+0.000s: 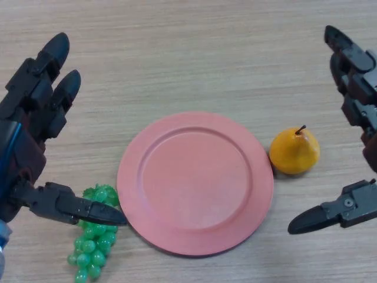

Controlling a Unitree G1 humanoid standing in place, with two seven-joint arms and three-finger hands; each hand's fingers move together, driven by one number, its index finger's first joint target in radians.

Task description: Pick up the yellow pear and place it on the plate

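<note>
Head view: yellow pear (pixel 294 151) sits upright on the table, stem up, just beside the right rim of the pink plate (pixel 195 183), apparently touching it. Right hand (pixel 353 118) spread wide, thumb low, fingers high, empty, flanking the pear's right side. Left hand (pixel 35 135) also spread, idle over green grapes (pixel 93 233). Best approach: close round the pear's widest part, lift clear of the rim.

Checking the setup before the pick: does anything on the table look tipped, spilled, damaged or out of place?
Nothing stands out. The yellow pear sits stem-up just right of the pink plate, which lies flat and bare. Green grapes lie whole at its lower left. The left hand and right hand hover open.
</note>
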